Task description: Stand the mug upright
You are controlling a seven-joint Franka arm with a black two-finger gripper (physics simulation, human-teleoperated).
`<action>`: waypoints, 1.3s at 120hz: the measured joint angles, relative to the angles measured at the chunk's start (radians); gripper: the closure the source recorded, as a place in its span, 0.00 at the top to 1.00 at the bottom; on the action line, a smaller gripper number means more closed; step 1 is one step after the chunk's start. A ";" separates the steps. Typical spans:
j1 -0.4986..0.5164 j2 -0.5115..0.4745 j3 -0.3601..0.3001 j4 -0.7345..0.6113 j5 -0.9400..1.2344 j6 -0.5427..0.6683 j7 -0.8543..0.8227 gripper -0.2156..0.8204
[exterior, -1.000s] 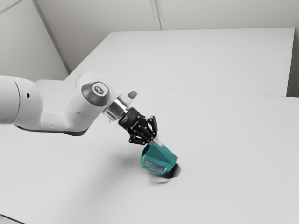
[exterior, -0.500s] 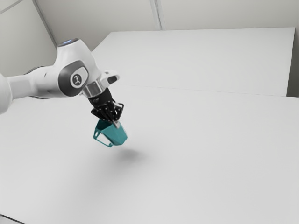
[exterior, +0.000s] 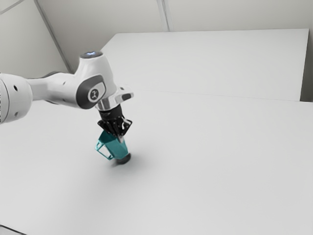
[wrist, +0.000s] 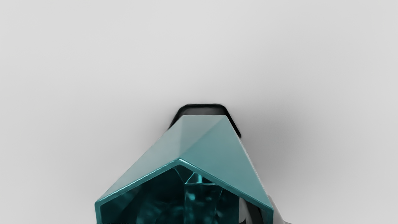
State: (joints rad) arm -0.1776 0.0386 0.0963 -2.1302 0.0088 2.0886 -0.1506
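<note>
While the gripper has the mug pinched by its wall, one finger looks to be inside and one finger outside, so closed on it. Mug is low over the table, tilted, mouth up toward the exterior view's left, handle on that side, dark shadow right at its base. Can't tell if the base touches. Step in hand, I'd judge: leveling and setting down. Best done by swinging the rim toward the exterior view's right until the base is parallel to the table, lowering slowly, opening only once it sits flat, then backing straight up so the inside finger doesn't snag the wall and tip it
</note>
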 joint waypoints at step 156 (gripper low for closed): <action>0.002 -0.096 -0.017 0.278 0.027 -0.141 0.015 0.78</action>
State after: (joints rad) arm -0.1756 -0.0569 0.0796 -1.8521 0.0356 1.9476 -0.1353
